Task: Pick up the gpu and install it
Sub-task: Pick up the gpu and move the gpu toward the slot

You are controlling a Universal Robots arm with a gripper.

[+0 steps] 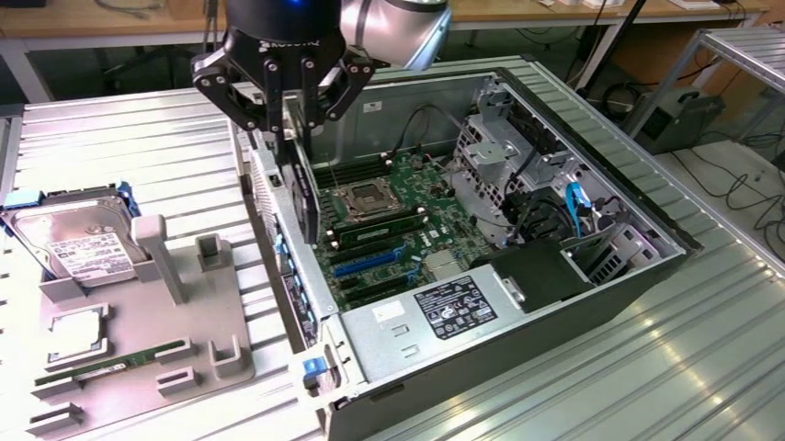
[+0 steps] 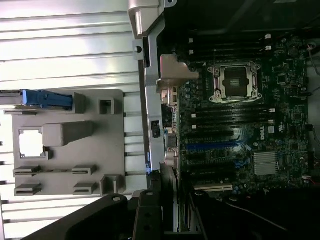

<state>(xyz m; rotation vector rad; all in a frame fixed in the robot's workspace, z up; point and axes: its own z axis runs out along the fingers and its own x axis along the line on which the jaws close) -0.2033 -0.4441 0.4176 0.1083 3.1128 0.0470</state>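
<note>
A ribbed metal table [image 1: 135, 138] catches bright glare. Behind it runs a wooden desk [image 1: 110, 20]. At the exterior view's right, a metal rack [image 1: 740, 41] stands above a grey floor [image 1: 682, 184] with black cables [image 1: 751, 197].

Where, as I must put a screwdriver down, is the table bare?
Bare table beyond the hard drive and at the exterior view's right of the case. Crowded: the tray, and where the gripper holds the gpu.

the gpu [image 1: 301, 188] is a slim black card seen edge-on, hanging upright with its long side roughly level and its upper edge clamped in the gripper [image 1: 292, 124]. its lower edge dips inside the open computer case [image 1: 552, 340], near the wall on the exterior view's left.
</note>
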